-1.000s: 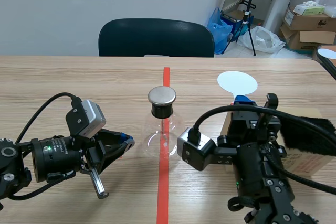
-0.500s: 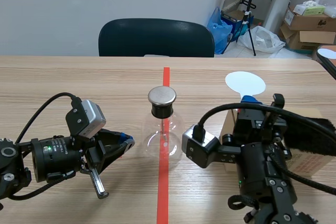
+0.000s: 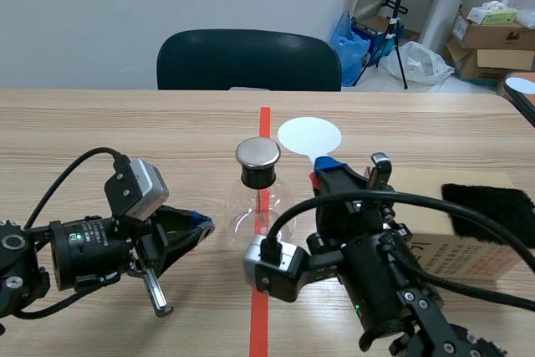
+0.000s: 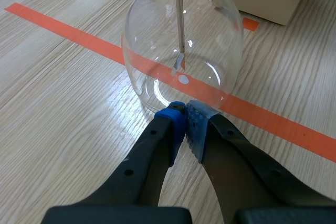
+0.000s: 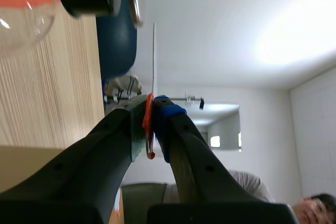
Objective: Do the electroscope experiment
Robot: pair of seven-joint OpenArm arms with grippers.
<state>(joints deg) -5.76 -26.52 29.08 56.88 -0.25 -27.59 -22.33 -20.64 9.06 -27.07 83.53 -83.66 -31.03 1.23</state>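
One flask (image 3: 259,198), one disc (image 3: 309,135) pinched by its handle in the right gripper (image 5: 151,124); left gripper (image 4: 185,124) clenched empty at the flask's base. One box (image 3: 456,244), one cloth (image 3: 489,202).

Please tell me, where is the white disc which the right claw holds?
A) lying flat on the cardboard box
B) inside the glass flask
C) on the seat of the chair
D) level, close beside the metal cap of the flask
D: the right claw holds the white disc level, with its edge close beside the metal cap of the glass flask; whether they touch cannot be told.
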